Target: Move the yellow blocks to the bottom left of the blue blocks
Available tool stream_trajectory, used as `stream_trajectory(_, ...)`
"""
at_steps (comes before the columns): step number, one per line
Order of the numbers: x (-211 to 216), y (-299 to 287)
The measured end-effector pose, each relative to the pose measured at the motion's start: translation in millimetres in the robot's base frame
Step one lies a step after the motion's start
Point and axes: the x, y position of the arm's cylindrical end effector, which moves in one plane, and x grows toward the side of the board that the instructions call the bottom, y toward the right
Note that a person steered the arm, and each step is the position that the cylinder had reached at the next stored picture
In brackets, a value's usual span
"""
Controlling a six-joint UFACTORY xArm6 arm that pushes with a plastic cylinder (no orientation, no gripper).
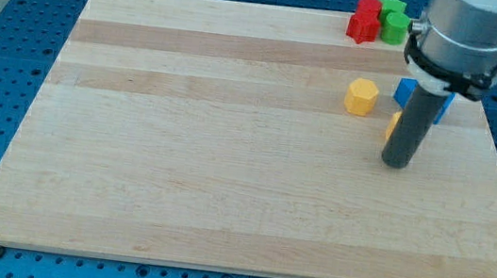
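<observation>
Touching one yellow sliver (392,126), my tip (396,164), no pincer visible, one yellow hexagon (361,96), blue blocks (405,91)

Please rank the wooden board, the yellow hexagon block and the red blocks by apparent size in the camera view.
1. Wooden board, by far the largest.
2. Red blocks, taken together as a cluster.
3. Yellow hexagon block, slightly smaller; it sits nearer the camera, so this gap is unsure.

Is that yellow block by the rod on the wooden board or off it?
On. The yellow hexagonal block rests flat on the wooden board, well inside its edges, left of my tip.
</observation>
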Motion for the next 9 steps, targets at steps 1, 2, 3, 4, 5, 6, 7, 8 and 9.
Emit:
stream_trajectory(1, 10.5, -0.3)
stream_trajectory(2, -16.2, -0.3)
stream_trajectory(3, -41.1, -0.3)
stream_trajectory(4, -51.4, -0.2)
stream_trajectory(5, -49.9, -12.7)
stream_trajectory(6, -46.0, -69.5)
stream_trajectory(7, -73.4, -97.3)
stream_trajectory(8, -98.8, -91.2)
stream_trajectory(9, -98.5, -58.9)
